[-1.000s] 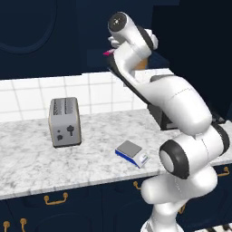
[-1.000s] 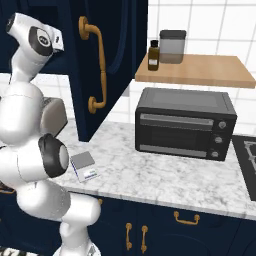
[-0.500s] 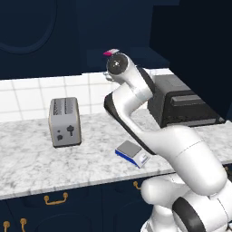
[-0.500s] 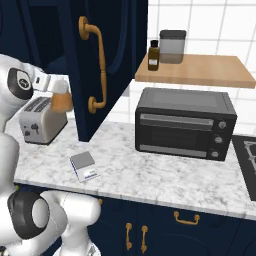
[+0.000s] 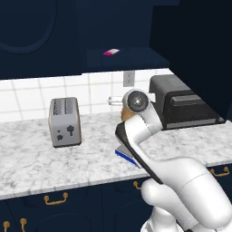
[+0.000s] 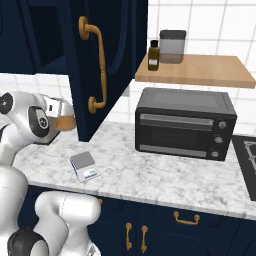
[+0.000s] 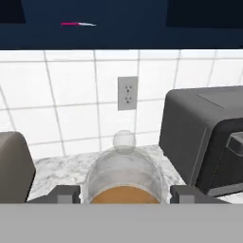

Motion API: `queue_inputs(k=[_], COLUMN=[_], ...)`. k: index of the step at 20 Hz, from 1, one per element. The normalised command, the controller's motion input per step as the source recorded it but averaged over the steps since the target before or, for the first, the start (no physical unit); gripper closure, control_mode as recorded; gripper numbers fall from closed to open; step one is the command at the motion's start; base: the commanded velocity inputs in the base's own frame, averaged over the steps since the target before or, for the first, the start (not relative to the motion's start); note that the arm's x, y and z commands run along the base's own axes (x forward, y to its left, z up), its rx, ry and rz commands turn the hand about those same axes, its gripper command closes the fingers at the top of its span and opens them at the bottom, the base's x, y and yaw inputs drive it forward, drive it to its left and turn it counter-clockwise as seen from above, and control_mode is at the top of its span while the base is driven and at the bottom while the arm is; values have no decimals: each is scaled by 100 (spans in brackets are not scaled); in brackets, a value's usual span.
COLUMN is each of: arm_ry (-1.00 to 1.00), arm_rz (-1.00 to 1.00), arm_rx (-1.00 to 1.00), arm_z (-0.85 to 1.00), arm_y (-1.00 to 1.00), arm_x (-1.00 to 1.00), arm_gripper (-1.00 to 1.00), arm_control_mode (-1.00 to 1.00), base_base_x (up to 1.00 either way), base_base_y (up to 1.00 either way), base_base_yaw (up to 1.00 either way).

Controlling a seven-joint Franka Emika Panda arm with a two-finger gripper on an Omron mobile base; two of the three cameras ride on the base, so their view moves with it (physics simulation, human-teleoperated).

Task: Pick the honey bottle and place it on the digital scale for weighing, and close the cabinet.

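Carrying honey bottle (image 6: pixel 64 122), cap-up: claw (image 7: pixel 124 195) clamped on its amber body, mid-left of right base frame. Digital scale (image 6: pixel 84 166) lies on bench (image 6: pixel 165 175), below and right of claw.

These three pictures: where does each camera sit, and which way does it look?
Left base view: behind the arm's left, looking forward and down at the toaster; the arm rises lower right.
Right base view: behind its right, facing the oven and scale; the arm rises lower left.
Hand view: along the tool, honey bottle between its tips, facing the wall.
All share the oven.
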Motion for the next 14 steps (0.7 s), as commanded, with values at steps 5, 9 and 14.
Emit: queue_inputs(k=[5,9,14], arm_ry=[1,-3,-4], arm_rz=[26,16,24], arm_rx=[0,-3,0], arm_z=[-43,-42,-4], arm_y=[0,26,3], arm_x=[22,33,9], arm_gripper=[100,100,100], arm_control_mode=[-100,-100,-100], base_base_x=[0,0,0], base_base_y=[0,0,0], base_base_yaw=[0,0,0])
